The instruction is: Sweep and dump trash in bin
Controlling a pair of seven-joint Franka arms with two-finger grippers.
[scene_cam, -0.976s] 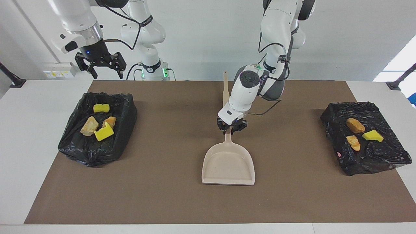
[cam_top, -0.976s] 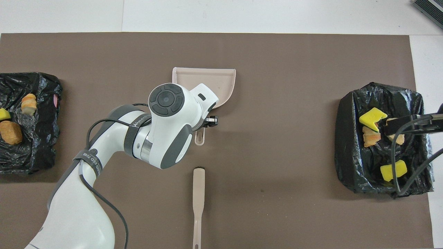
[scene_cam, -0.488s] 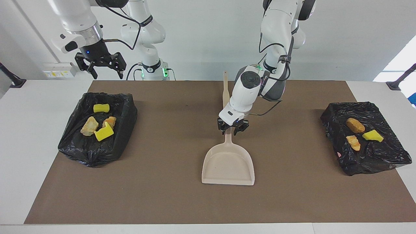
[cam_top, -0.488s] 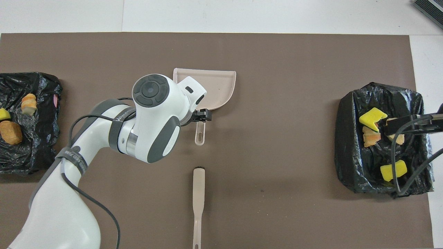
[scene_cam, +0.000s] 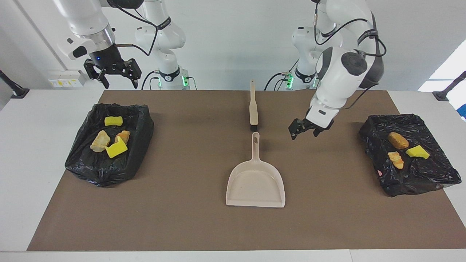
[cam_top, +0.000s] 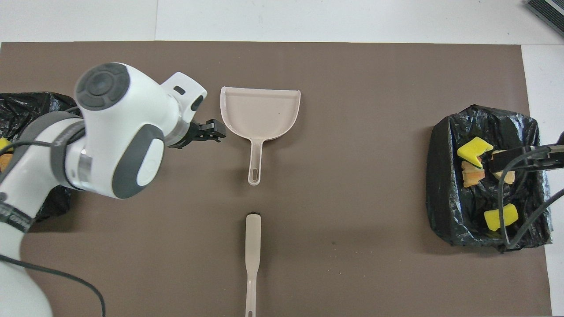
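The trash lies in two black-bagged bins. The bin [scene_cam: 95, 169] at the right arm's end holds a yellow sponge [scene_cam: 113, 120], a yellow-and-green sponge [scene_cam: 116, 149] and two bread pieces [scene_cam: 100, 141]. The bin [scene_cam: 418, 182] at the left arm's end holds a bread piece [scene_cam: 397, 140], a croissant piece [scene_cam: 396, 159] and a yellow sponge [scene_cam: 417, 151]. My left gripper [scene_cam: 305, 130] is open and empty, up over the mat between the dustpan and that bin; it also shows in the overhead view [cam_top: 216, 132]. My right gripper [scene_cam: 113, 74] is open and empty, waiting high over the other bin.
The beige dustpan [scene_cam: 256, 182] lies flat mid-mat, handle toward the robots, and shows empty in the overhead view [cam_top: 261, 112]. The beige hand brush [scene_cam: 253, 107] lies nearer to the robots, in line with the handle. A brown mat [scene_cam: 189, 218] covers the table.
My left gripper has let go of the dustpan handle, risen and swung toward the left arm's end of the table. The dustpan stays flat. The right arm has not moved.
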